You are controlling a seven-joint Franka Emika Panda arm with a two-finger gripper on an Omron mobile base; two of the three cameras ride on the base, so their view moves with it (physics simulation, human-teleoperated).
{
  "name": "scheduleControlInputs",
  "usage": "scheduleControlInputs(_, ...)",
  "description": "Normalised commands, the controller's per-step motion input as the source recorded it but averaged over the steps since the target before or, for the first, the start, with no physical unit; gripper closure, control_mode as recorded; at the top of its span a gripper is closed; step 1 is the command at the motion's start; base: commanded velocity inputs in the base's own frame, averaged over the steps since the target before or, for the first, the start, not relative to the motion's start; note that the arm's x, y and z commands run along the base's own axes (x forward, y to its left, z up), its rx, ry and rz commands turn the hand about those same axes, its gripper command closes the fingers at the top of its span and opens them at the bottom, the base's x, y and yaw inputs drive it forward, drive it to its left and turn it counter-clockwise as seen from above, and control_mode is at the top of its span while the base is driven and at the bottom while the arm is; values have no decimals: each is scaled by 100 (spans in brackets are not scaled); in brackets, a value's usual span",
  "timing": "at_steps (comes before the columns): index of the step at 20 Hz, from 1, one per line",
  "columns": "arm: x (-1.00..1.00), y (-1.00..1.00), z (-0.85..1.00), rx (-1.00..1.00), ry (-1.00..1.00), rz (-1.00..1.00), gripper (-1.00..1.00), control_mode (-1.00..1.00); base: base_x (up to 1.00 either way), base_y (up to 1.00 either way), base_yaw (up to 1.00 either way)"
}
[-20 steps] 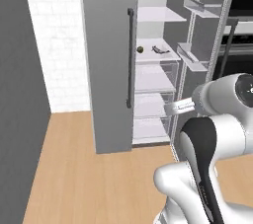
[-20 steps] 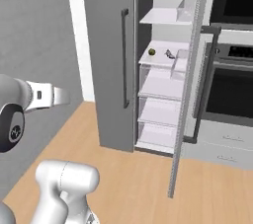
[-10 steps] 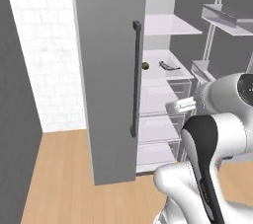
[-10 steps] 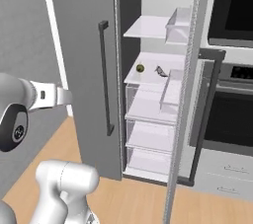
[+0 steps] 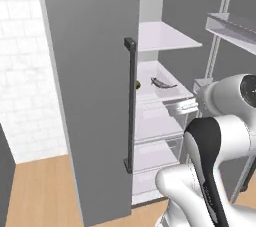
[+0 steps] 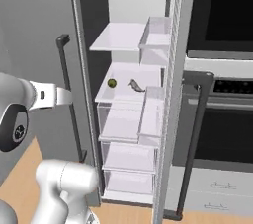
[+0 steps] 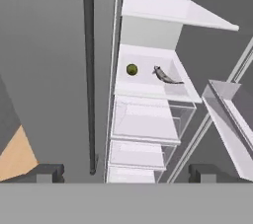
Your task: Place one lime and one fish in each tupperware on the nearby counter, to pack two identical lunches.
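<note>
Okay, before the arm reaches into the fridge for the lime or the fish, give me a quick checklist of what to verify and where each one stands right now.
1. Fridge door open, shelves reachable: ok.
2. Lime in sight on the middle shelf: ok.
3. Fish in sight on that shelf, lying apart from the lime: ok.
4. Gripper open with nothing between the fingertips: ok.
5. Gripper close enough to grasp: not ok, it is well short of the shelf.
6. Tupperware and counter located for the drop-off: cannot tell.
</note>
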Motion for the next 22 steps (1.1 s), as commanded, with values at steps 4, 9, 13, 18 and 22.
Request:
scheduleControlInputs(4, 0, 0, 0, 0, 0, 0, -100, 100, 61, -38, -29)
scheduleControlInputs(9, 0, 0, 0, 0, 0, 0, -100, 100, 68, -26, -23)
scheduleControlInputs(13, 0, 0, 0, 0, 0, 0, -100, 100, 93, -3, -10)
scheduleControlInputs(18, 16, -3, -6, 0, 4, 0, -100, -100, 67, -16, 0)
scheduleControlInputs(22, 80, -27, -58, -2, 30, 2, -100, -100, 0, 0, 0)
